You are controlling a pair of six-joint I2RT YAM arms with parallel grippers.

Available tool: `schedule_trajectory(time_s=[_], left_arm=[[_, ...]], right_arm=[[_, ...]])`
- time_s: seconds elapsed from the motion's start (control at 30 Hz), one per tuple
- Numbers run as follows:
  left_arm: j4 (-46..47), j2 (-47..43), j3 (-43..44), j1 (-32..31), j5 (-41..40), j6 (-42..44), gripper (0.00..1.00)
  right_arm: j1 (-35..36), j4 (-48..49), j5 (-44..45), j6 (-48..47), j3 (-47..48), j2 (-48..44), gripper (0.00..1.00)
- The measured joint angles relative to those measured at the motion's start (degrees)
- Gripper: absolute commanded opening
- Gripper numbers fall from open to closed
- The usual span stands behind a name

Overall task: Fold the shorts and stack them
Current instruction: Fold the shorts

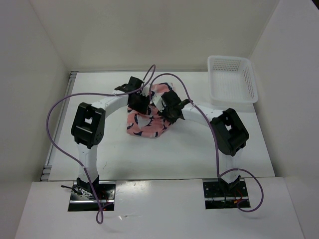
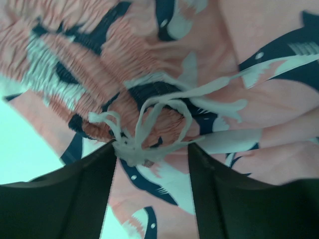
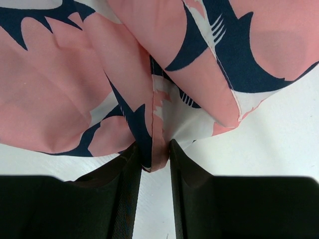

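The salmon-pink shorts [image 1: 143, 125] with navy-and-white shark shapes lie bunched at the table's middle. My left gripper [image 1: 138, 102] hangs over their far left part. In the left wrist view its jaws [image 2: 153, 147] stand wide apart over the cloth [image 2: 259, 99], and the white drawstring knot [image 2: 130, 148] sits between the fingertips. My right gripper [image 1: 167, 107] is at their far right part. In the right wrist view it [image 3: 153, 149] is part open around a folded hem of the shorts [image 3: 60, 89], just above the white table.
A white plastic mesh basket [image 1: 214, 82] stands at the back right of the table. White walls close in the table on the left, back and right. Purple cables loop over both arms.
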Motion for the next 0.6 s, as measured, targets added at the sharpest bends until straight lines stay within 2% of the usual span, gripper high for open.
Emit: schedule_trajectory(time_s=[0.1,0.13,0.2,0.23,0.3,0.37,0.47,0.6], left_arm=[[1.5,0.8,0.0,0.8,3.9,0.0,0.49],[2.2,1.1,0.0,1.2,4.9,0.0,0.38],[3.1,1.8,0.0,1.9,6.8,-0.1,0.23],[3.4,2.1,0.0,2.3,7.8,0.0,0.12],[3.7,2.5,0.0,3.0,9.4,0.0,0.04],[3.8,2.6,0.0,3.4,10.3,-0.2,0.0],[3.7,2.6,0.0,3.8,11.8,-0.1,0.0],[2.4,2.5,-0.1,5.2,15.3,-0.1,0.0]], right_arm=[[0.0,0.0,0.0,0.0,0.0,0.0,0.33],[0.0,0.0,0.0,0.0,0.0,0.0,0.33],[0.0,0.2,-0.1,0.0,-0.3,0.0,0.32],[0.0,0.3,-0.1,0.0,-0.5,0.0,0.32],[0.0,0.5,-0.2,-0.1,-1.0,0.0,0.27],[0.0,0.7,-0.2,-0.1,-1.5,0.0,0.25],[0.0,0.7,-0.2,-0.1,-1.6,0.1,0.2],[0.0,1.0,-0.2,-0.1,-1.6,0.2,0.08]])
